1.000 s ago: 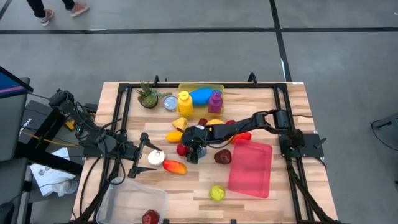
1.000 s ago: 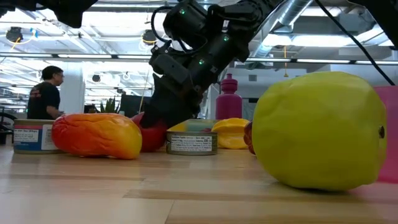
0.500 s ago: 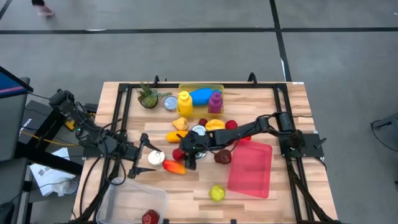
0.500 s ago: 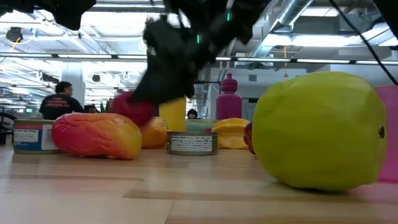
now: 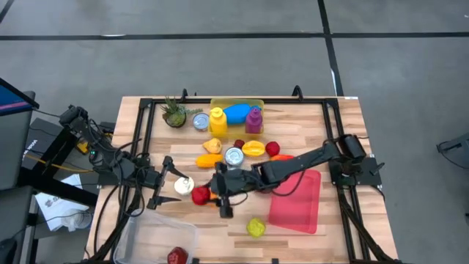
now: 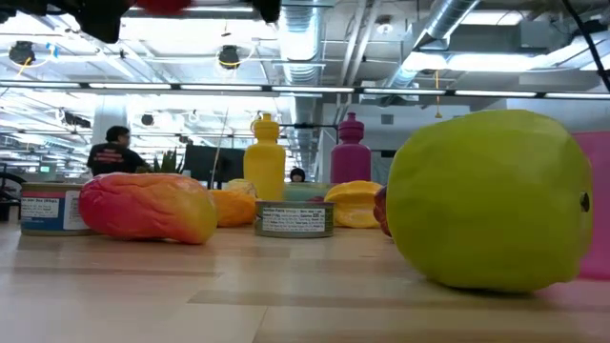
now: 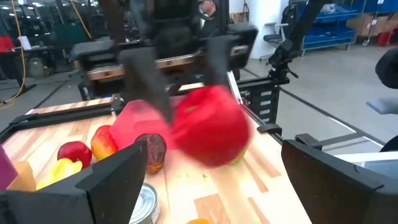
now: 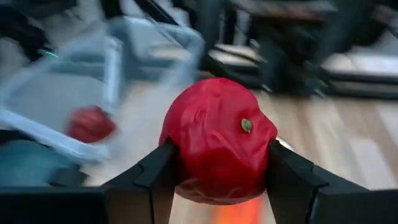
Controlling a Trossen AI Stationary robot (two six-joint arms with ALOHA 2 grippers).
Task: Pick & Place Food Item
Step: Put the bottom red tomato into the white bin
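Two arms are on your table in the high view. The right gripper [image 5: 212, 196] reaches far across toward the left side, and you see a bit of the red fruit [image 5: 202, 195] between its fingers, above the wood, near the orange-red mango [image 5: 208, 196]. The left gripper [image 5: 170, 183] waits at the left side beside a small white object [image 5: 183, 185], with its fingers spread wide and nothing between them. A clear bin [image 5: 156, 238] stands at the front left corner, and another red item [image 5: 176, 256] lies in it. The pink tray [image 5: 296, 198] is on the right, with the green apple [image 5: 255, 227] just beside its front left corner.

In the low view you see the green apple [image 6: 491, 198] very near to the camera, the mango [image 6: 149, 207] on the left, a tin can [image 6: 294, 218] between them, and a yellow bottle [image 6: 265, 157] and a purple bottle [image 6: 351, 150] behind. A person [image 6: 114, 153] stands far back in the room.

In the left wrist view the red fruit [image 7: 210, 125] hangs above the table under the right arm's dark fingers.

In the right wrist view the fingers [image 8: 155, 177] press on both sides of the red fruit [image 8: 217, 148], and the clear bin [image 8: 99, 99] is beyond it.
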